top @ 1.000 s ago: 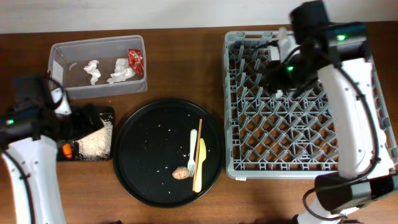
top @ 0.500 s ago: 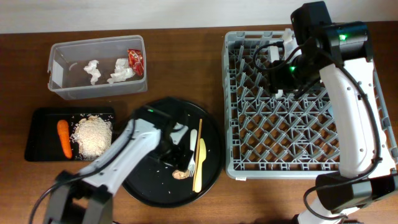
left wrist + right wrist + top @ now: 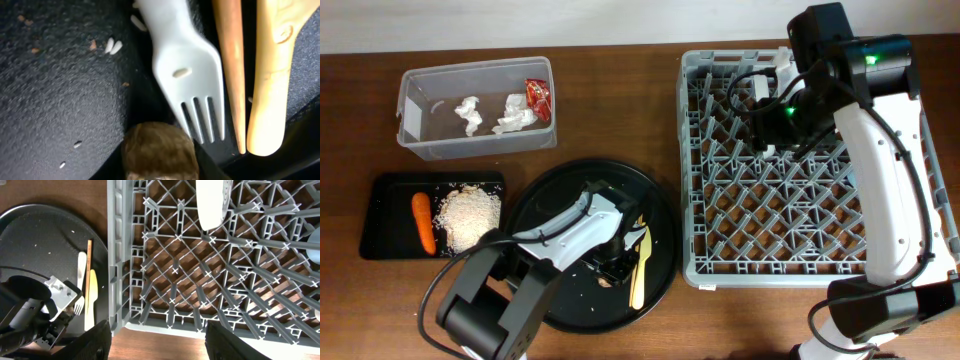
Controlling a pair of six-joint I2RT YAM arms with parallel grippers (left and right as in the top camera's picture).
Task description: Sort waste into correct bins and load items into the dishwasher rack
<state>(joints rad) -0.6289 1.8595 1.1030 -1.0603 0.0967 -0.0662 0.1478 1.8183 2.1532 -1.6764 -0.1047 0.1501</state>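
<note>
Now the brown lump (image 3: pixel 159 152) lies at the tips of the left claw (image 3: pixel 611 271); grip unclear.

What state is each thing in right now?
clear tub, holds napkins and red wrapper.
black tray, holds carrot and rice.
brown lump, on round tray, left tool over it.
white fork, flat, tines beside brown lump.
left tool, grip unclear.
right tool, open, empty, above rack.

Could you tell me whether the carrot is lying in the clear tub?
No, the carrot lies in the black tray beside the rice, while the tub holds only napkins and a red wrapper.
</note>
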